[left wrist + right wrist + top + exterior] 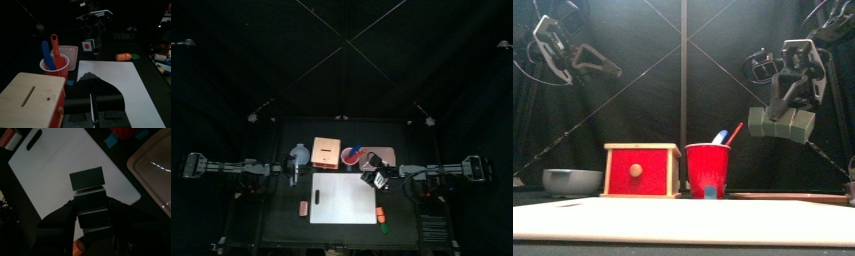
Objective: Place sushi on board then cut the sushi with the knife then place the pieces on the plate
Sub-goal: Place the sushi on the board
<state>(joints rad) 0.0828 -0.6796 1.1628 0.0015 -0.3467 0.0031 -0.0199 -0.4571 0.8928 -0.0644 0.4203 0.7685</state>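
Right hand (790, 108) clamped on sushi roll (87, 180) above white board (345, 205); left hand (92, 86) together.

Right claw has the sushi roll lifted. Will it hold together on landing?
The sushi roll bends at its seams in the right claw, so not stiff. Seams between blocks: it may split if bumped. Flat faces should rest steady on the board.
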